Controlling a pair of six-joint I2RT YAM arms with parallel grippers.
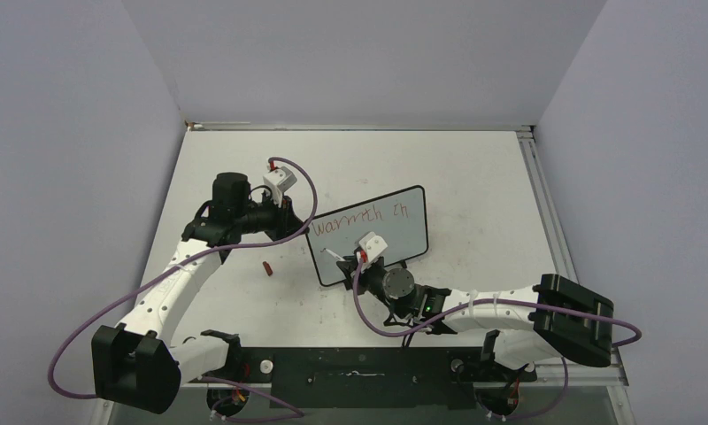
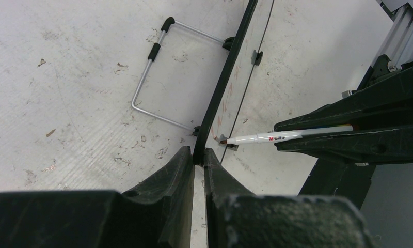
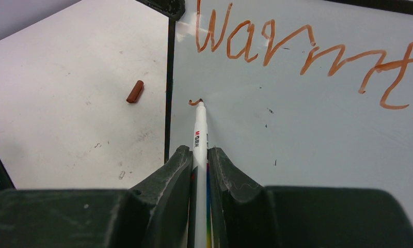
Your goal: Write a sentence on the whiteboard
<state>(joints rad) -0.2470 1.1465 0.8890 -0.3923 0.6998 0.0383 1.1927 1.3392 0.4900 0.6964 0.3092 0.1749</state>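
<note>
The whiteboard (image 1: 405,237) stands near the middle of the table (image 1: 474,177), between the two arms. The left gripper (image 2: 198,156) is clamped on its left frame edge, steadying it. The right gripper (image 3: 197,157) pinches a white marker (image 3: 200,126), its tip on the board low at the left. The first line of the sentence (image 1: 346,222) — red, roughly "warmth in" — is written; below it only a small hooked stroke (image 3: 195,102) shows. I judge the task about halfway — the second line remains, and the cap (image 3: 135,91) lies beside the board.
</note>
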